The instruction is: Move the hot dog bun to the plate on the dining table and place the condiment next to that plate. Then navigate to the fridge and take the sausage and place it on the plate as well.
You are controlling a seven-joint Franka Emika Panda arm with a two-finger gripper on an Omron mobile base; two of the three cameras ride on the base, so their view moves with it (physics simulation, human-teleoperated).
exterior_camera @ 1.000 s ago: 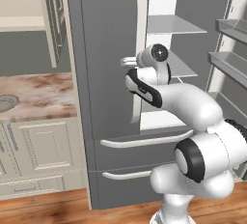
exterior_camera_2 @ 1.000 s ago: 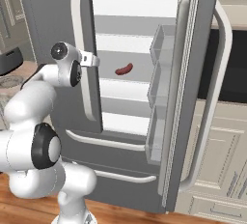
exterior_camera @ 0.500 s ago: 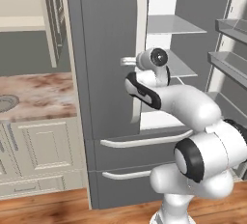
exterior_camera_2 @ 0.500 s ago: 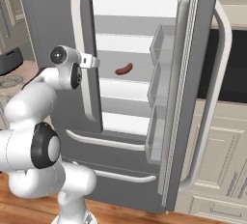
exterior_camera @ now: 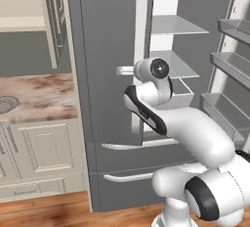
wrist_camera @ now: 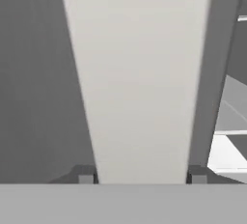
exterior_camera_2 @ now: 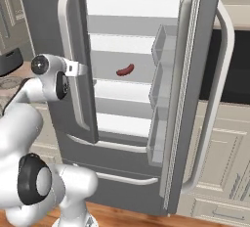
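Note:
The dark grey fridge [exterior_camera: 105,50] stands with its right door swung open and its left door slightly open. A small curved dark red sausage [exterior_camera_2: 125,70] lies on a white middle shelf inside. My gripper [wrist_camera: 142,177] is at the left door's long silver handle [wrist_camera: 140,83], with one fingertip [wrist_camera: 86,177] against each side of it. From the base, the gripper [exterior_camera_2: 84,68] reaches that handle [exterior_camera_2: 66,35] at mid height. The hot dog bun, plate, condiment and dining table are out of view.
The open right door [exterior_camera_2: 195,89] carries several bins [exterior_camera_2: 163,45] and a long curved handle [exterior_camera_2: 215,113]. Left of the fridge runs a marbled counter [exterior_camera: 39,96] over cream cabinets. More cream cabinets [exterior_camera_2: 224,152] stand to the right. The floor is wood.
The jaws have closed in from wide open onto the left door's handle. The hand has sunk slightly; the fridge's left door has been pulled slightly open; the sausage has not moved.

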